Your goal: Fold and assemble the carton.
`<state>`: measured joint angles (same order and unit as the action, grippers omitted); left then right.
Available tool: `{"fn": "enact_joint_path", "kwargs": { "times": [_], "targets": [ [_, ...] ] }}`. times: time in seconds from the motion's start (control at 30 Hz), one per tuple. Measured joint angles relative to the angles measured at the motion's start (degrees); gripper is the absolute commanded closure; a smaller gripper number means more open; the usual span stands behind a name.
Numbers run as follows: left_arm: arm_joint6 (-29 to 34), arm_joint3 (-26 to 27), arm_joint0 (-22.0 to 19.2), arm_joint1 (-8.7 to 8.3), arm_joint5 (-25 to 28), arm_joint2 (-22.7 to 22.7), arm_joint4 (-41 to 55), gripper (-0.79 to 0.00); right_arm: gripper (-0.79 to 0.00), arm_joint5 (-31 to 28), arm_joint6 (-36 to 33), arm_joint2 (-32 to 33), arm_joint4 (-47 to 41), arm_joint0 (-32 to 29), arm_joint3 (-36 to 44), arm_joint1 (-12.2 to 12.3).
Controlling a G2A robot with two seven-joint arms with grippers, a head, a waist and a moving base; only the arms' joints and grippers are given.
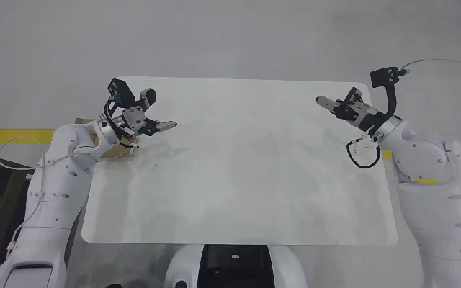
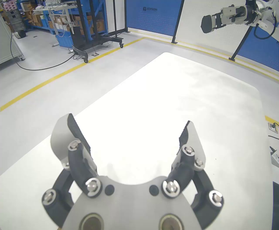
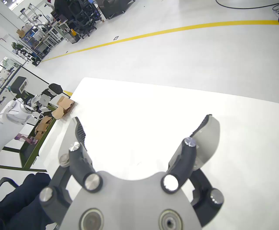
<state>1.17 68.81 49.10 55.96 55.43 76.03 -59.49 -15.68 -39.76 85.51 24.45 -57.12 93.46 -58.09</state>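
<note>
Brown cardboard cartons (image 3: 64, 105) lie just past the table's left edge, and a corner of one (image 1: 112, 152) shows under the left arm. My left gripper (image 2: 129, 122) is open and holds nothing. It hovers over the white table (image 1: 238, 180) near the left side (image 1: 169, 125), beside the cartons and not touching them. My right gripper (image 3: 142, 118) is open too, with nothing between its fingers, above the table's far right corner (image 1: 322, 102). It also shows far off in the left wrist view, as the right gripper (image 2: 209, 20).
More flat cartons (image 3: 43, 125) lie in a dark green tray (image 3: 28, 152) beside the table's left edge. A black cable loop (image 1: 362, 154) hangs from the right arm. Grey floor with yellow lines surrounds the table.
</note>
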Motion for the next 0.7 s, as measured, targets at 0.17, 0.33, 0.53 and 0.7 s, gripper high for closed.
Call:
{"fn": "enact_joint_path", "kwargs": {
  "times": [0.17,0.33,0.53,0.7],
  "targets": [
    [0.00,0.00,0.00,0.00,0.00,0.00,0.00,-0.784,-0.784,0.00,0.00,0.00,0.00,0.00,0.00,0.00],
    [0.00,0.00,0.00,0.00,0.00,0.00,0.00,-0.785,-0.784,0.00,0.00,0.00,0.00,0.00,0.00,0.00],
    [0.00,0.00,0.00,0.00,0.00,0.00,0.00,-0.784,-0.785,0.00,0.00,0.00,0.00,0.00,0.00,0.00],
    [-0.15,0.19,0.46,-0.02,-0.69,0.37,0.76,-0.785,-0.785,0.00,0.00,0.00,0.00,0.00,0.00,0.00]
  ]
}}
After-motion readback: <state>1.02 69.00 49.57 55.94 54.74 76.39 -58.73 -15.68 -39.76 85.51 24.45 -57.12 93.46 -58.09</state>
